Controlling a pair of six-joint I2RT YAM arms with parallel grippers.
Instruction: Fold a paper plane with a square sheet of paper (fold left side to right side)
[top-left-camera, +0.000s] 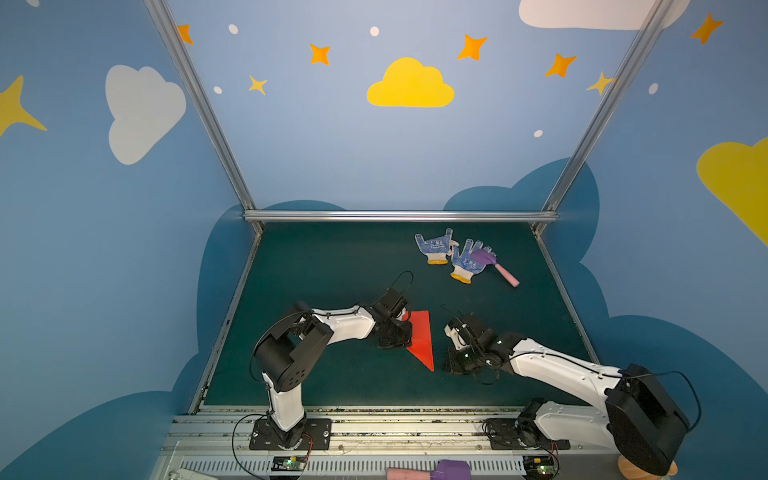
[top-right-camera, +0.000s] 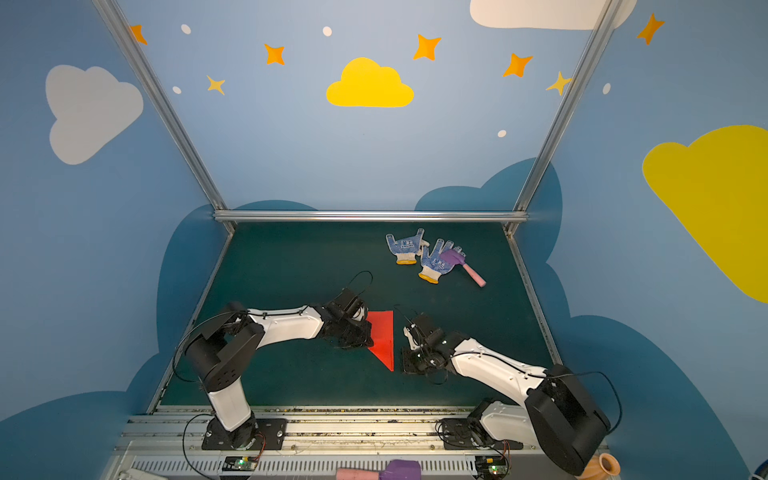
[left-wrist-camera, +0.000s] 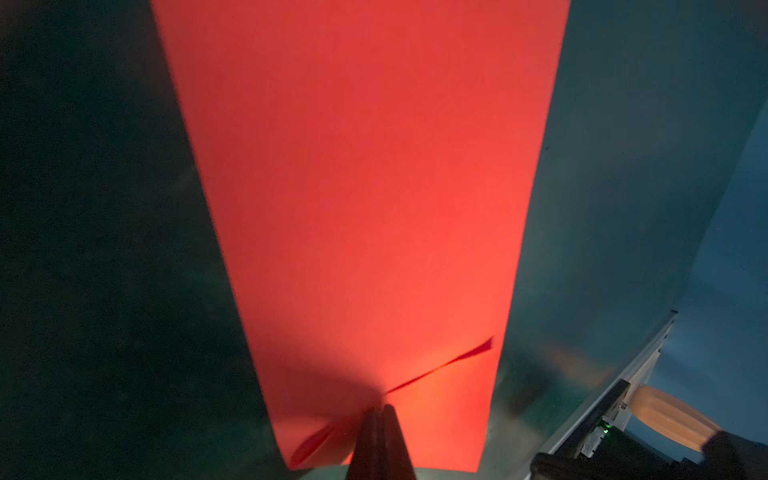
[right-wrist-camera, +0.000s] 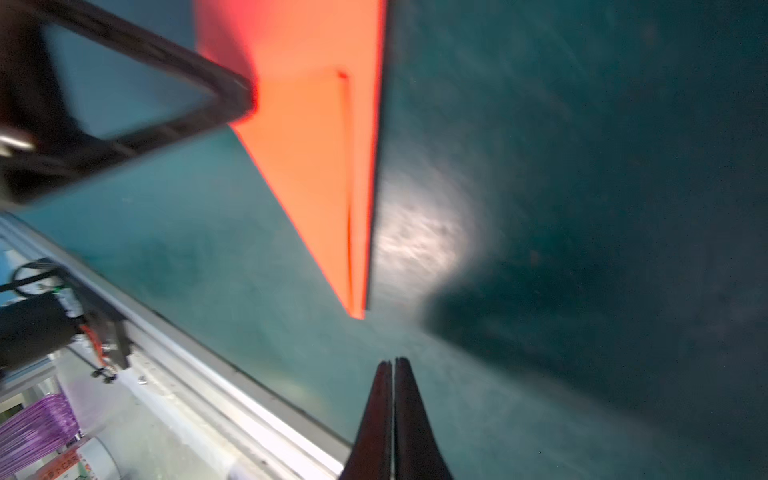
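The square sheet of paper (top-left-camera: 422, 340) (top-right-camera: 383, 336) is bright red. It lies flat on the green mat, folded into a long wedge like a paper plane, with its point toward the front rail. In the left wrist view a flap edge runs across the paper (left-wrist-camera: 365, 208). My left gripper (left-wrist-camera: 380, 409) (top-left-camera: 401, 338) is shut, and its tips rest on the paper's left edge at that flap. My right gripper (right-wrist-camera: 392, 361) (top-left-camera: 451, 365) is shut on nothing. It sits low over bare mat, just right of the paper's point (right-wrist-camera: 357, 307).
Two blue-dotted white gloves (top-left-camera: 434, 249) (top-left-camera: 467, 262) lie at the back right with a purple-and-pink spatula on one. The metal rail (top-left-camera: 374, 419) runs along the front. Beyond it lie another spatula (top-left-camera: 436, 471) and an orange vase (top-right-camera: 602, 467).
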